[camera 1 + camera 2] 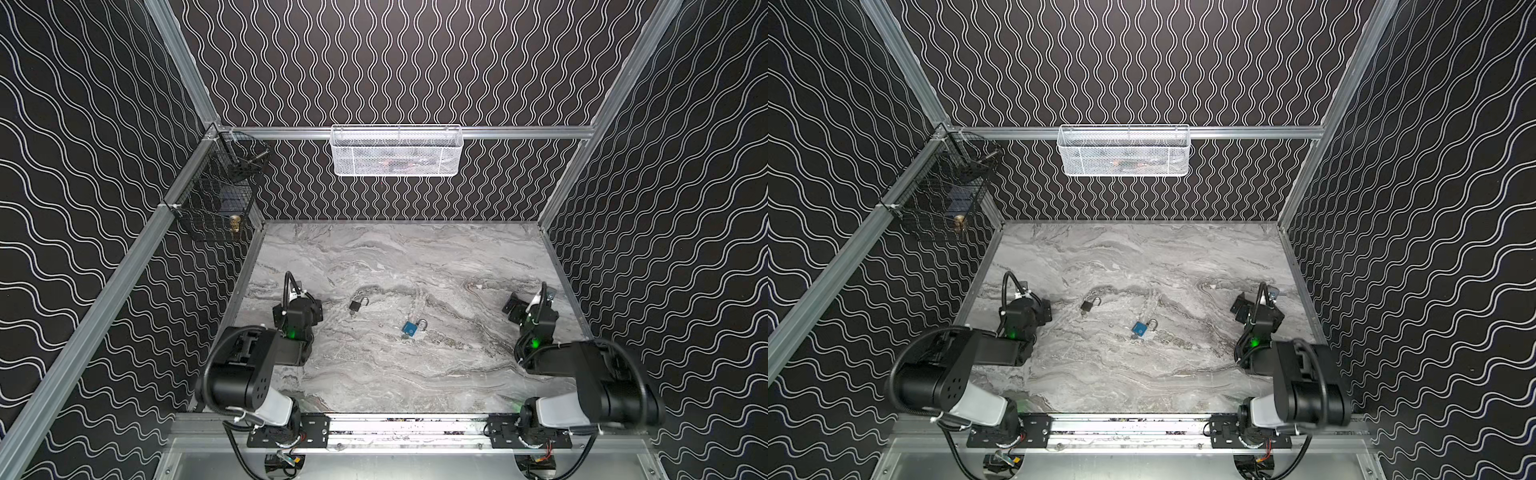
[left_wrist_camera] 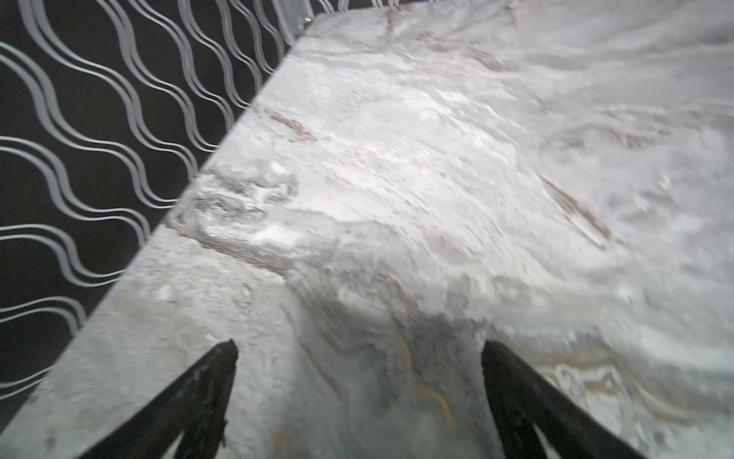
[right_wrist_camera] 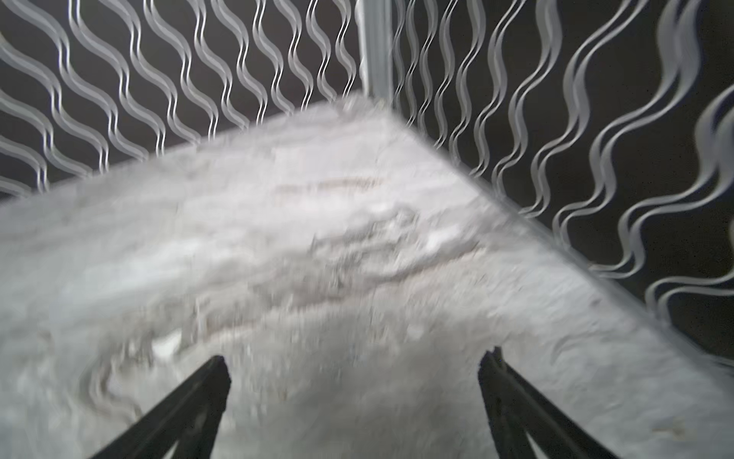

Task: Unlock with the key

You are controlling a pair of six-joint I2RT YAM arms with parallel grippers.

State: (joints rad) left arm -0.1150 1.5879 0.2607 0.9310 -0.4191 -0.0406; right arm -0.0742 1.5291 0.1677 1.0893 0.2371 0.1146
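Two padlocks lie on the marble table (image 1: 457,374) in both top views. A black padlock (image 1: 355,306) (image 1: 1087,306) rests left of the middle, and a blue padlock (image 1: 410,329) (image 1: 1139,328) is nearer the front. I cannot make out the key; something small pokes out beneath the blue padlock, too tiny to name. My left gripper (image 2: 359,349) hangs open over bare marble near the left wall, left of the black padlock. My right gripper (image 3: 355,359) is open over bare marble by the right wall. Neither wrist view shows a padlock.
A white mesh basket (image 1: 397,151) hangs on the back rail. A black wire basket (image 1: 216,199) hangs on the left wall's rail, with a brass object inside. Patterned walls close three sides. Both arm bases sit on the front rail (image 1: 407,428).
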